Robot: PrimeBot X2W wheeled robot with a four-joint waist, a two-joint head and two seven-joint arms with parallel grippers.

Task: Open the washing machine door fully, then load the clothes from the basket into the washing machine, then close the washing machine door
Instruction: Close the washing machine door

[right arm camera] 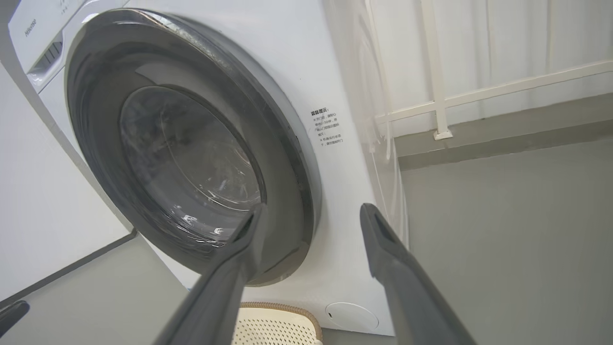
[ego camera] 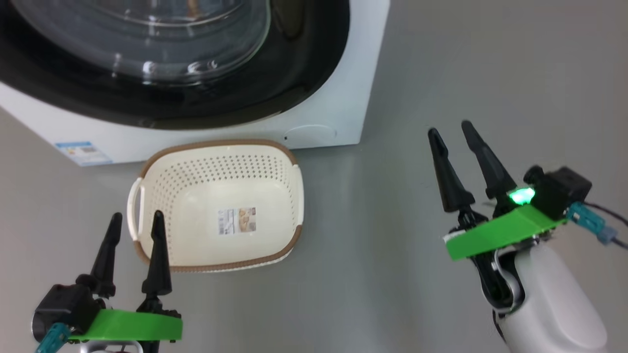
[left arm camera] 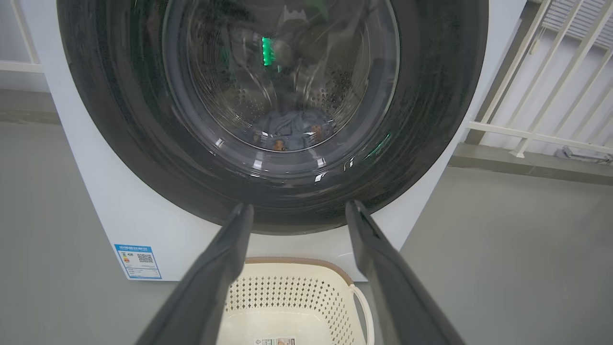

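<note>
A grey floor (ego camera: 441,73) is spread under everything, and white railing bars (left arm camera: 550,96) are seen standing behind on the right in the left wrist view.

The washing machine (ego camera: 338,98) is set on that floor, white and boxy. The washing machine door (ego camera: 304,59) is seen lying flat against the machine's front, its wide black rim closed around the bulging glass.

The basket (ego camera: 196,171) is placed on the floor just in front of the machine's lower edge, upright, its brown rim close to the white panel.

The left gripper (ego camera: 137,215) is held at the basket's left end, beside the white handle. Its two dark fingers are parted with a clear gap between them, and nothing is gripped. The right gripper (ego camera: 449,127) is held well to the right of the basket, over bare floor. Its fingers are likewise spread, and nothing is held between them.

The clothes (left arm camera: 292,128) are made out through the glass, a light-blue heap lying at the bottom of the perforated drum.

A blue label (ego camera: 83,152) is stuck on the machine's lower left corner. A round cover (right arm camera: 352,315) is set in its lower right corner. A label sticker (ego camera: 237,220) is seen in plain sight on the basket's floor.
</note>
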